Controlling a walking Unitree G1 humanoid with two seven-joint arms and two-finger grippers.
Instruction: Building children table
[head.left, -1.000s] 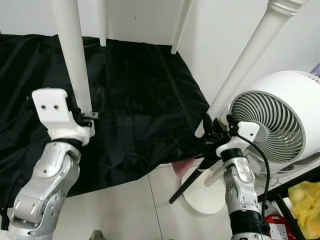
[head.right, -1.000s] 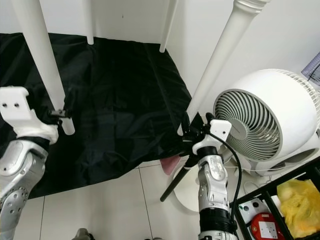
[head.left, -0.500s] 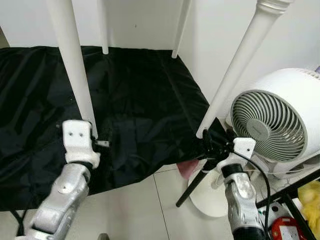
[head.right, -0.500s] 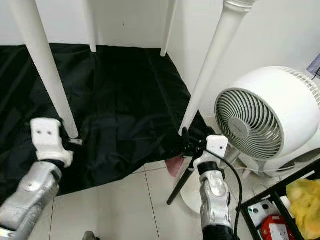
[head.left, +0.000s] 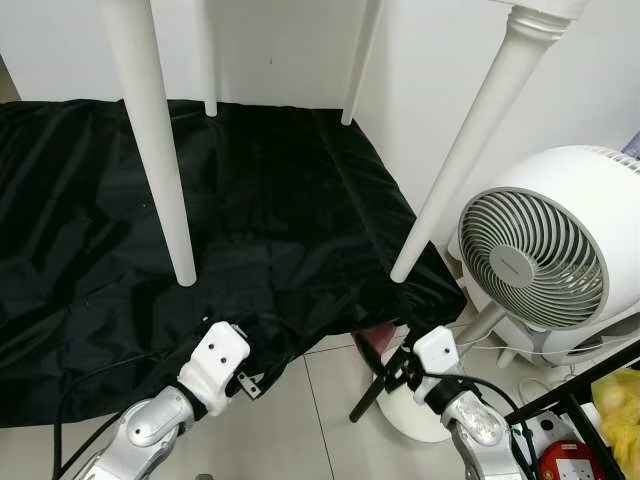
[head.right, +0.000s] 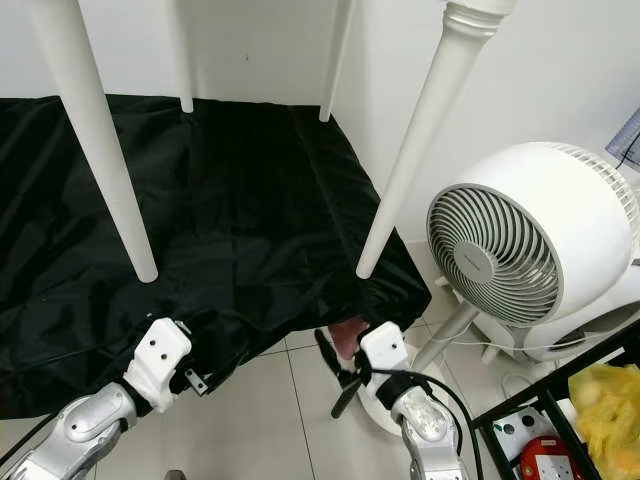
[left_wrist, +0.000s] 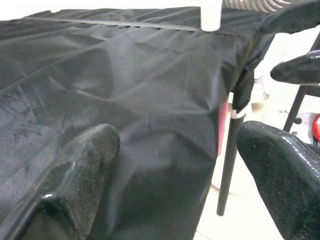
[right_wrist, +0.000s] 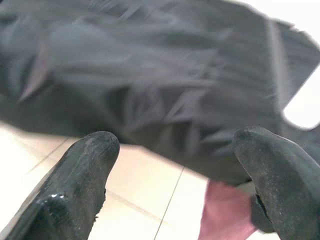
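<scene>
The white children's table stands on a black cloth (head.left: 290, 200). Its front left leg (head.left: 160, 150) and front right leg (head.left: 465, 160) rest on the cloth, and two back legs (head.left: 206, 60) stand by the wall. My left gripper (head.left: 252, 368) hangs low over the cloth's front edge, below the left leg and apart from it. In the left wrist view it (left_wrist: 175, 165) is open over the cloth, nothing between its fingers (left_wrist: 75, 185). My right gripper (head.left: 392, 368) sits low by the cloth's right corner, open (right_wrist: 175, 170) and holding nothing.
A big white fan (head.left: 545, 250) stands right of the front right leg, its round base on the tiles. A thin black rod (head.left: 366, 398) slants down beside my right gripper. Something pink (head.left: 375, 340) pokes from under the cloth. A black rack with a yellow bag (head.left: 622, 412) is at the lower right.
Both arms have dropped from the feet of the front legs to about the height of the cloth. The grippers now sit apart from the legs. The table stays standing.
</scene>
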